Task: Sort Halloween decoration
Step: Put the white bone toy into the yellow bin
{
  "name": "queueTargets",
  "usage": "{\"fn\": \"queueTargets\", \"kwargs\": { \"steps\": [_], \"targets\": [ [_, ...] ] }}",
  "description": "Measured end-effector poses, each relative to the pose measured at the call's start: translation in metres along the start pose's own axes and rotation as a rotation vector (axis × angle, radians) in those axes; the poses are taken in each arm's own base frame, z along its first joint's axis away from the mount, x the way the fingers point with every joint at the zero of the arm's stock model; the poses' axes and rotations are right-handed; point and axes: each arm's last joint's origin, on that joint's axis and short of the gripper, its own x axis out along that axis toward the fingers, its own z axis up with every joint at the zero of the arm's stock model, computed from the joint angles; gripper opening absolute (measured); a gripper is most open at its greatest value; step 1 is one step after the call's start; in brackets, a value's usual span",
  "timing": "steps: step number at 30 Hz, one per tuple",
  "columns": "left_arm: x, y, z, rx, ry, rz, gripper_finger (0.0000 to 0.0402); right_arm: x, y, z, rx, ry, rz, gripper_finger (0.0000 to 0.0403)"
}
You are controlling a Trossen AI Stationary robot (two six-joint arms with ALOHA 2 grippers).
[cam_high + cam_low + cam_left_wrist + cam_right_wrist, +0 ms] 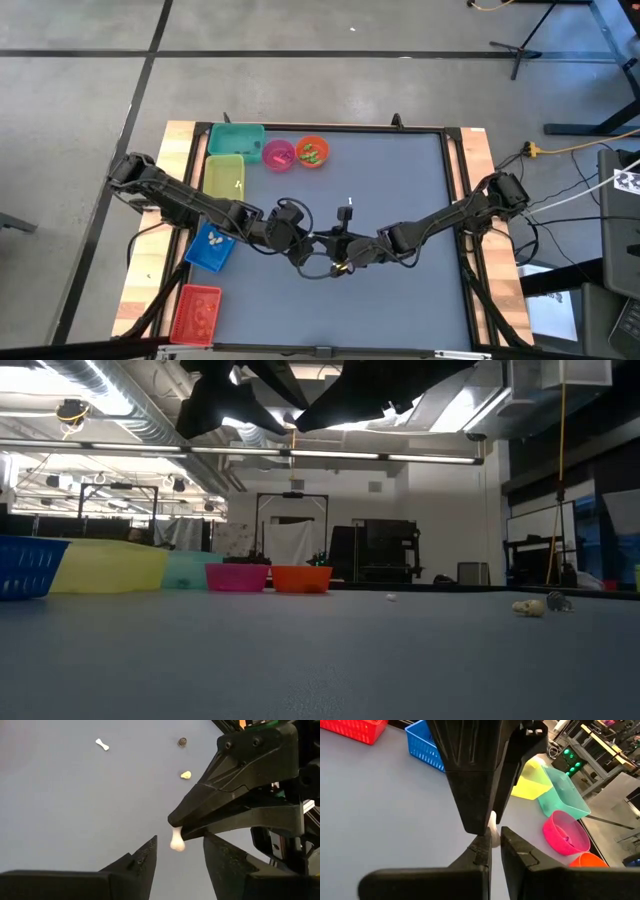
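Observation:
A small white bone-shaped trinket [176, 841] of the Halloween decoration hangs in the air over the middle of the grey table [400, 180]. My right gripper [495, 842] is shut on it, reaching in from the table's right side. My left gripper [179, 851] faces it from the left and is open. Its two fingers stand on either side of the trinket's free lower end, with a gap showing on both sides. In the high view the two grippers meet nose to nose [320, 245]. More trinkets lie loose on the table: a white bone [102, 744], a dark round one [182, 741] and a pale yellow one [186, 775]. My right gripper pinches the upper end of the white bone trinket [174, 827] between its two fingertips [172, 818]. The fingers come slanting down from the table's right side. The trinket hangs below the tips with its knobbed lower end free, clear of the table.
Along the table's left side stand a teal bin [236, 138], a yellow bin [224, 175], a blue bin [210, 248] and a red bin [196, 312]. A pink bowl [278, 153] and an orange bowl [312, 151] sit at the far edge.

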Motion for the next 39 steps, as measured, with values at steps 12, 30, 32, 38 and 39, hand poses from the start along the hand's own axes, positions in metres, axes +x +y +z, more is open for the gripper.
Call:
{"fn": "queueTargets", "kwargs": {
  "steps": [12, 30, 32, 38, 39],
  "targets": [
    [-0.0001, 0.0000, 0.0001, 0.000, 0.000, 0.000, 0.0111, 0.0000, 0.0000, 0.0000, 0.001, 0.000, -0.001, 0.0026],
    [0.0000, 0.0000, 0.0000, 0.010, 0.000, 0.001, 0.0051, 0.0000, 0.0000, -0.0001, 0.000, 0.000, 0.001, 0.0026],
    [-0.0001, 0.0000, 0.0000, 0.010, 0.000, 0.000, 0.0044, 0.0000, 0.0001, -0.0001, 0.000, 0.000, 0.001, 0.0026],
    [0.0000, 0.0001, 0.0000, 0.011, 0.000, 0.001, 0.0020, 0.0000, 0.0001, -0.0003, 0.000, 0.001, 0.002, 0.0026],
    [0.0000, 0.0001, 0.0000, 0.011, 0.000, 0.001, 0.0017, 0.0000, 0.0001, -0.0003, 0.000, 0.001, 0.002, 0.0026]
  ]
}}
